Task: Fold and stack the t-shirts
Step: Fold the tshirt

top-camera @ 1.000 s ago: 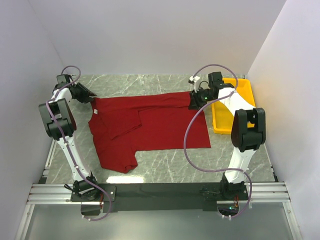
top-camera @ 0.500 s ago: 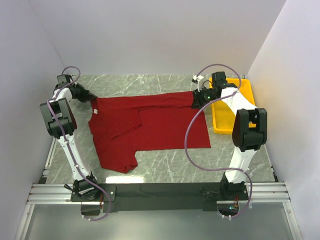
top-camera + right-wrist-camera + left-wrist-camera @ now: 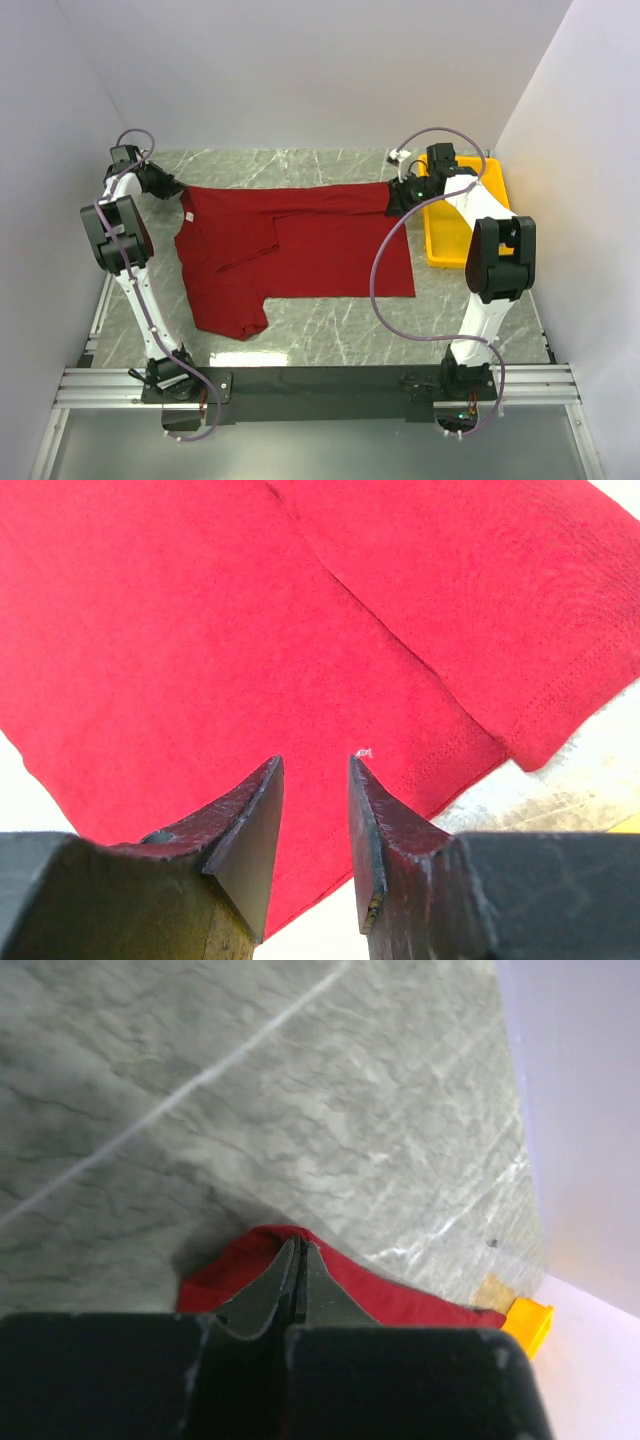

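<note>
Maroon cloth spans a grey marble table [image 3: 330, 335]: a t-shirt [image 3: 300, 250] lies spread across the middle, collar to the left, hem to the right, one sleeve reaching toward the near left, and its far part folded over onto the body. At the far left, the left gripper [image 3: 163, 185] is clamped tight on the shirt's far left corner; its wrist view shows the two fingers pressed together on a small peak of red fabric [image 3: 296, 1260], raised just off the stone. The shirt's far edge runs straight across to the far right corner, where the right gripper [image 3: 397, 196] sits low over the cloth. In its wrist view the jaws stand a little apart [image 3: 313, 765], with no fabric seen between them and the shirt's stitched hem beyond. Just right of the shirt, a yellow tray [image 3: 447, 250] stands by the right wall.
</note>
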Controlling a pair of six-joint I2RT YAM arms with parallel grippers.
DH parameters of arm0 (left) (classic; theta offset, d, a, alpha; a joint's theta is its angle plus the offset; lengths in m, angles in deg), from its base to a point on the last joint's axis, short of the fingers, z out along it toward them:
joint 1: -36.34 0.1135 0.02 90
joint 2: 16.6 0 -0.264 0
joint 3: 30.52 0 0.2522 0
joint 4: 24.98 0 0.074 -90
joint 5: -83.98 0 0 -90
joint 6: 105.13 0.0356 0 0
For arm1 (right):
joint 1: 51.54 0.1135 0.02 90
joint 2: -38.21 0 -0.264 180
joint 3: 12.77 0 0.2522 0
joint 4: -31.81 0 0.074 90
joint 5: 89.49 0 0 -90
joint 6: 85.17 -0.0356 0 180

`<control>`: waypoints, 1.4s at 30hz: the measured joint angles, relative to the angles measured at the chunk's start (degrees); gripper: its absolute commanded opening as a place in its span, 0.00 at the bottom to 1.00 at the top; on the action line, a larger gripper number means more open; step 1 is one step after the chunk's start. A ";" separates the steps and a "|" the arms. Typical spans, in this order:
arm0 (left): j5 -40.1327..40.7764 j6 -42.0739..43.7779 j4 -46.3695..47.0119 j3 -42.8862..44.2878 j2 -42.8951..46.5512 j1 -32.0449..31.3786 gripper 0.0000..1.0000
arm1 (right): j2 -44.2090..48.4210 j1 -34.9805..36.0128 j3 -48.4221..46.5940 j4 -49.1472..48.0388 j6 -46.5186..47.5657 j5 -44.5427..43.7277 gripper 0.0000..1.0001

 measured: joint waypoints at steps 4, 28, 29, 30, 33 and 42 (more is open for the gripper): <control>0.79 -0.09 -0.50 0.11 -0.57 0.37 0.04 | 0.00 -0.20 0.00 -0.11 -0.39 -0.66 0.40; 6.47 11.21 0.24 -37.57 43.41 2.56 0.56 | 13.22 1.14 10.03 7.32 27.17 -3.08 0.65; 6.19 11.21 0.46 -42.21 48.13 2.78 0.59 | 13.92 1.22 10.71 8.52 29.11 -3.04 0.65; 5.75 11.08 0.04 -46.49 52.30 3.15 0.63 | 14.86 1.27 11.98 9.46 31.93 -2.95 0.65; 4.28 9.49 -0.44 -56.48 60.67 5.73 0.64 | 18.05 1.75 18.18 11.82 38.69 -3.85 0.65; 4.50 4.02 -9.97 -68.37 67.12 8.98 0.64 | 24.76 7.85 31.47 12.00 42.45 -10.29 0.63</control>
